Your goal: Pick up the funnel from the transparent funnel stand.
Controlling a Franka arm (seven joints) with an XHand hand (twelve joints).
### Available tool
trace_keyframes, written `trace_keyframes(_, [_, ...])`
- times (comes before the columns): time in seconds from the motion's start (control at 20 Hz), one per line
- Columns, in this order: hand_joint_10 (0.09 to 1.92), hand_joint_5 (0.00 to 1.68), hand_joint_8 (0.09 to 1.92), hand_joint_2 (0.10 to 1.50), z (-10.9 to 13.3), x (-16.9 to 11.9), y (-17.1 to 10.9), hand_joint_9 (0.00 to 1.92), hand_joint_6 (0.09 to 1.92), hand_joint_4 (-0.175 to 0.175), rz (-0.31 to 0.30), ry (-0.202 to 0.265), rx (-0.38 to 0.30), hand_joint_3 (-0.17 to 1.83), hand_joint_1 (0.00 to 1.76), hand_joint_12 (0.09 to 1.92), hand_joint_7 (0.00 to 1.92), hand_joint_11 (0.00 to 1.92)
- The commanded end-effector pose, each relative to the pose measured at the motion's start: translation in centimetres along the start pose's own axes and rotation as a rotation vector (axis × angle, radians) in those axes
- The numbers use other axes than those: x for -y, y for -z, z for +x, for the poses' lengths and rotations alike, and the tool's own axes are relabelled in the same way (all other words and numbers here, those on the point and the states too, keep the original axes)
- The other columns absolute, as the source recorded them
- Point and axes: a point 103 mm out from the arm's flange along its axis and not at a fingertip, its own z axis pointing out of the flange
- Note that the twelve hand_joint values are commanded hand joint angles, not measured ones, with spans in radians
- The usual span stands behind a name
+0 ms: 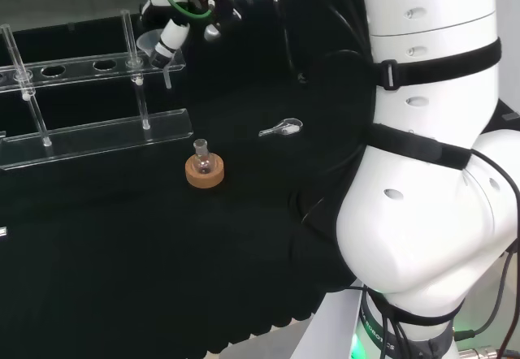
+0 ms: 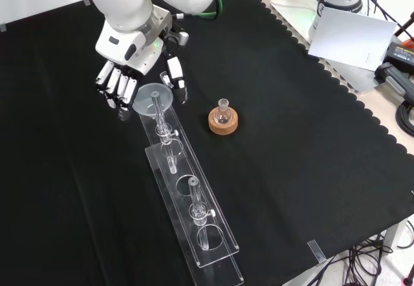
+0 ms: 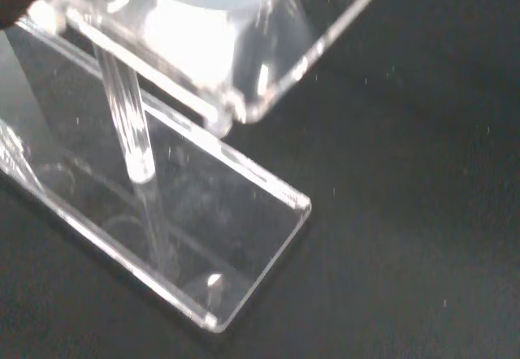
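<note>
Even bright light — glare on clear stand — wrist view blurred.

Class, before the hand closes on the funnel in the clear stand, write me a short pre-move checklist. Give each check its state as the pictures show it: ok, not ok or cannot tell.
1. Funnel seated in the end hole of the stand, stem hanging down: ok.
2. Hand next to the funnel rim, fingers on its left and thumb on its right in the front view: ok.
3. Fingers already touching the rim: cannot tell.
4. Hand not yet curled round the funnel: ok, fingers look fairly straight.
5. Small flask on its cork ring stands apart from the stand, out of the lift path: ok.
6. Stand lying flat on the black cloth: ok.
</note>
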Motion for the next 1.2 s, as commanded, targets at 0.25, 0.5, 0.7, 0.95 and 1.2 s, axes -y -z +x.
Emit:
trace_keyframes(0.25, [0.73, 0.69, 0.49, 0.68, -1.4, 0.7, -1.0, 0.50, 0.09, -0.013, 0.029, -0.007, -0.005, 0.07, 0.73, 1.57, 0.87, 0.00])
trace_keyframes(0.5, [0.68, 0.71, 0.47, 0.67, -1.5, 1.1, -0.7, 0.57, 0.09, -0.014, -0.007, -0.011, -0.036, 0.10, 0.74, 1.58, 0.93, 0.00])
trace_keyframes(0.7, [0.57, 0.79, 0.46, 0.65, -1.6, 1.4, 0.5, 0.70, 0.13, -0.015, -0.069, -0.031, -0.075, 0.19, 0.79, 1.60, 1.09, 0.00])
trace_keyframes(0.95, [0.45, 0.79, 0.44, 0.53, -1.4, 1.8, 2.0, 0.82, 0.34, -0.009, -0.119, -0.037, -0.094, 0.48, 0.83, 1.63, 1.21, 0.00])
trace_keyframes(1.2, [0.40, 0.76, 0.44, 0.49, -1.3, 2.8, 2.5, 0.86, 0.55, 0.006, -0.116, -0.005, -0.133, 0.58, 0.85, 1.64, 1.23, 0.00])
